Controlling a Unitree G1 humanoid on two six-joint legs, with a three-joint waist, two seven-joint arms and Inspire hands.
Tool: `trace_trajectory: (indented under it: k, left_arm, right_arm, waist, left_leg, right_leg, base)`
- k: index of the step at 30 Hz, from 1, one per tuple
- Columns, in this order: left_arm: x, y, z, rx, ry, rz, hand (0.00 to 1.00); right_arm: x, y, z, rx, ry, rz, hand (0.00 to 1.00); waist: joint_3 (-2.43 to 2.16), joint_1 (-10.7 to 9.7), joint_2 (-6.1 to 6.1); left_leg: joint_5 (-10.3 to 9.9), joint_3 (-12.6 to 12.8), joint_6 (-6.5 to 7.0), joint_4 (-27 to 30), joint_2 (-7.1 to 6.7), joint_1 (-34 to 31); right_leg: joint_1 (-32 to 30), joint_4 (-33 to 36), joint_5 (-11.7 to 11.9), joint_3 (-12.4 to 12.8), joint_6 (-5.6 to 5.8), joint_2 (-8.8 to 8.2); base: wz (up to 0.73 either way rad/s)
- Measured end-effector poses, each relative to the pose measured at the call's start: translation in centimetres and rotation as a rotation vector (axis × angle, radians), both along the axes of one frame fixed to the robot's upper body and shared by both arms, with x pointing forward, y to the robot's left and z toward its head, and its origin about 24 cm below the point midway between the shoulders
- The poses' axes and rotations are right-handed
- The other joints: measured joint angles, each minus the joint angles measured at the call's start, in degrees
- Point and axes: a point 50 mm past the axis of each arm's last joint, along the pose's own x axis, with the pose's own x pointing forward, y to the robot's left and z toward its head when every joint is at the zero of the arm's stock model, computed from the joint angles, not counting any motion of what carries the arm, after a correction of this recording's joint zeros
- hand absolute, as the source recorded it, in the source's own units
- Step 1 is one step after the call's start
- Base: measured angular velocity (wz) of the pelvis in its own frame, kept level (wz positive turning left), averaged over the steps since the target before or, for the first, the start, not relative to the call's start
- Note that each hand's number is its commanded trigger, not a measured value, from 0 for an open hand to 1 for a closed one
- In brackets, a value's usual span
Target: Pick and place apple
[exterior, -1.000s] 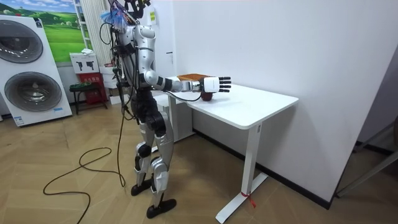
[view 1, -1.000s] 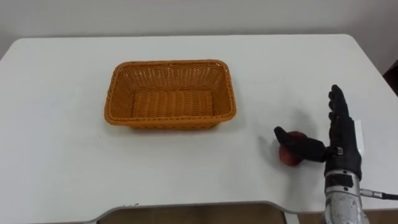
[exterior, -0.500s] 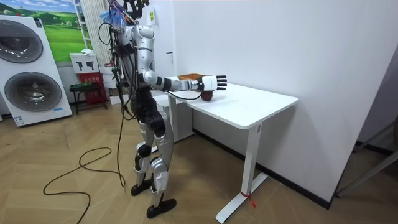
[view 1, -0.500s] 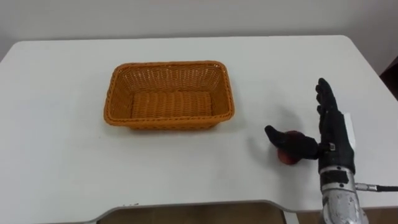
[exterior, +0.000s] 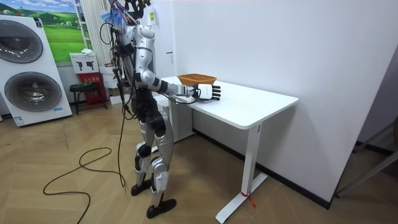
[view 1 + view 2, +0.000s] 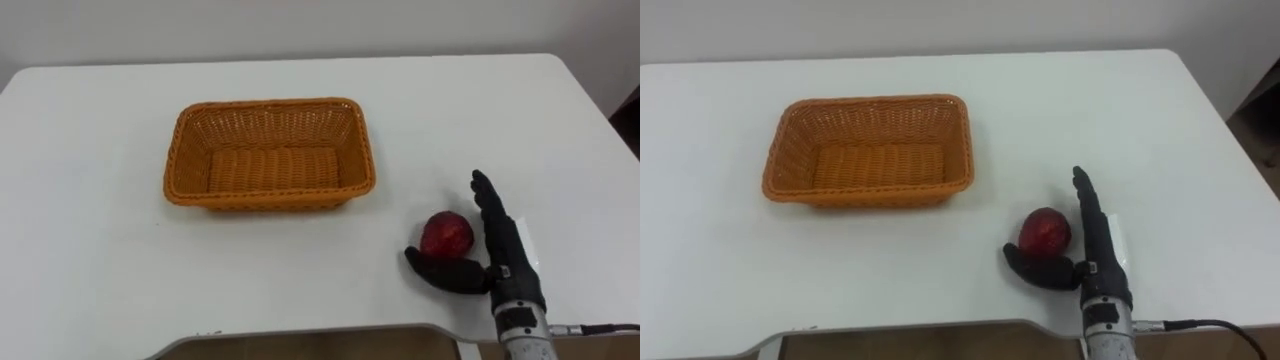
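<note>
Room: white wall (image 5: 280, 50) behind a white table (image 6: 100, 250), a wooden floor (image 5: 74, 199), and a front-loading washing machine (image 5: 34, 74) at the room view's left.
Robot stance: from my station I see it standing upright at the table's end on the room view's left. It faces the tabletop, with its right arm stretched forward over the near edge.
Basket: an orange rectangular wicker basket (image 6: 268, 198) sits a little left of the table's middle. Its woven bottom is in plain sight from wall to wall.
Apple: a red apple (image 6: 447, 235) rests on the tabletop, to the right of the basket and closer to the robot. It is well apart from the basket and near the table's front edge.
Right hand: the right hand (image 6: 508, 268) comes in from the lower right and lies just to the right of the apple, its thumb side turned toward the fruit.
Fingers: the fingers (image 6: 488, 205) are straight and held together. They point away from the robot along the apple's right side, just beside it and not curled round it.
Thumb: the thumb (image 6: 435, 272) reaches out to the left across the apple's near side, right up against its lower edge as I see it. I cannot tell whether it actually touches.
Hand state: spread wide, clasping nothing.
Apple status: on the table, outside the basket, sitting in the angle between the thumb and the fingers.
</note>
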Motion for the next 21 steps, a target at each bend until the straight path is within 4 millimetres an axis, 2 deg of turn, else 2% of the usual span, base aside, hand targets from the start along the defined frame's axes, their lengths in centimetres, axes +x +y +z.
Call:
trace_trajectory:
  k: [5,6,7,8,9,21]
  left_arm:
    - [0.2,0.0,0.0,0.009,-0.012,0.002,0.0]
    - [0.2,0.0,0.1,0.01,-0.019,0.001,0.0]
    - [0.3,0.0,0.1,0.011,-0.027,0.0,0.0]
    - [0.3,0.0,0.1,0.011,-0.03,-0.001,0.0]
    - [0.4,0.0,0.1,0.012,-0.037,-0.002,0.0]
    - [0.8,0.0,0.3,0.017,-0.077,-0.012,0.0]
  right_arm:
    - [-0.2,-0.1,-0.5,0.005,0.012,0.002,0.0]
    - [-0.2,-0.1,-0.6,0.005,0.011,0.006,0.03]
    - [-0.2,-0.2,-0.8,0.004,0.012,0.009,0.26]
    - [-0.2,-0.2,-0.8,0.005,0.008,0.011,0.8]
    - [-0.2,-0.2,-0.8,0.006,0.007,0.014,1.0]
    - [0.1,-2.2,-1.0,-0.034,-0.008,-0.06,1.0]
  waist:
    - [-0.05,-0.1,-0.07]
    - [-0.05,-0.1,-0.06]
    - [-0.06,-0.1,-0.08]
    - [-0.08,-0.1,-0.08]
    - [-0.09,-0.1,-0.1]
    - [-0.26,-0.5,-0.3]
  left_leg:
    - [0.0,0.0,0.0,0.0,0.0,0.1]
    - [0.0,0.0,0.0,0.0,0.0,0.1]
    - [0.0,0.0,0.0,0.1,0.0,0.1]
    - [0.0,0.0,0.0,0.1,0.0,0.1]
    - [0.0,0.0,0.0,0.1,0.0,0.1]
    - [0.0,0.0,0.0,0.2,0.0,0.2]
  right_leg:
    - [0.1,-0.1,0.0,0.0,0.0,0.0]
    - [0.1,-0.1,0.0,0.0,0.0,0.0]
    - [0.1,-0.1,0.0,0.0,0.0,0.0]
    - [0.1,-0.1,0.0,0.0,0.0,0.0]
    - [0.2,-0.1,0.0,0.0,0.0,0.0]
    - [0.2,-0.1,0.0,0.0,-0.01,0.02]
  base:
    - [0.0]
    - [0.0]
    - [0.0]
    - [0.0]
    - [0.0]
    - [0.0]
